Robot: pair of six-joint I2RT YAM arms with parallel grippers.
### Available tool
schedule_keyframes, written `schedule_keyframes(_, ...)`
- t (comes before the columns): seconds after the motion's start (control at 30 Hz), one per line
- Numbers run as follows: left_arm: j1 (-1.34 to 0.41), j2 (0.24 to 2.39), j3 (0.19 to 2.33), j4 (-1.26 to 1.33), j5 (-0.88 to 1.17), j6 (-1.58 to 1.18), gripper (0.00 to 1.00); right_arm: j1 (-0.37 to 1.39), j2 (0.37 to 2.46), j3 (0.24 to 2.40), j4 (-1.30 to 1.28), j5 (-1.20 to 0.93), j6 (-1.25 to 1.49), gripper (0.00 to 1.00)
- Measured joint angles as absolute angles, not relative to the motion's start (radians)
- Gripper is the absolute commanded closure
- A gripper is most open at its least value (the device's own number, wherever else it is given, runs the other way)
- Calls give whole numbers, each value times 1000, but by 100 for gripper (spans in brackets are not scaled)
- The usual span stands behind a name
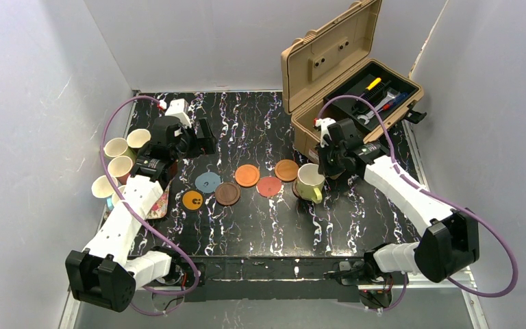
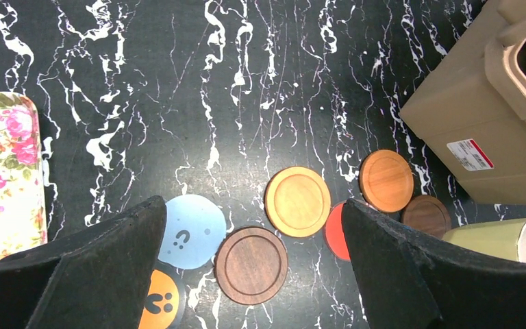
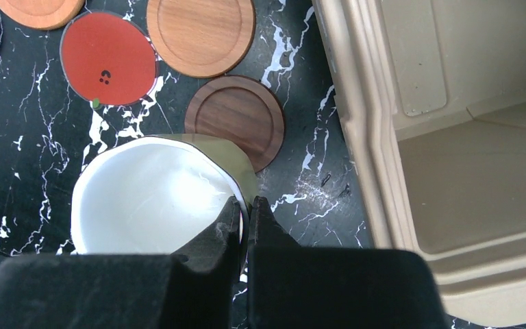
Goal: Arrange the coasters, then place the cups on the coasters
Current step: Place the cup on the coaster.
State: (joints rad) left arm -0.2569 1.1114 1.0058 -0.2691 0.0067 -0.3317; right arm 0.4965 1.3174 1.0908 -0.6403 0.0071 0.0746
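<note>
Several coasters lie in a loose row mid-table: orange with a dark mark [image 1: 192,200], grey-blue [image 1: 207,181], dark brown [image 1: 227,193], orange-brown [image 1: 247,175], red [image 1: 269,186], a second orange-brown one [image 1: 287,170]. Another dark brown coaster [image 3: 236,120] is partly covered by the lime cup [image 1: 310,182]. My right gripper [image 3: 246,205] is shut on that cup's rim, one finger inside the cream interior [image 3: 151,199]. Whether the cup rests on the table is unclear. My left gripper [image 2: 253,201] hangs open and empty above the row's left end. Several cups [image 1: 116,148] cluster at the far left.
An open tan toolbox [image 1: 349,75] with tools stands at the back right, close behind my right gripper. A floral tray [image 1: 157,202] lies under my left arm beside the cluster of cups. Grey walls close in the table on both sides.
</note>
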Motion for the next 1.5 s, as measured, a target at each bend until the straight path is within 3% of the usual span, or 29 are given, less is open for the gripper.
schedule_keyframes(0.5, -250, 1111, 1006, -270, -15, -314, 2, 491, 1284, 1017, -488, 29, 67, 99)
schedule_keyframes(1.5, -250, 1112, 1006, -270, -15, -310, 2, 490, 1350, 1016, -445, 27, 22, 99)
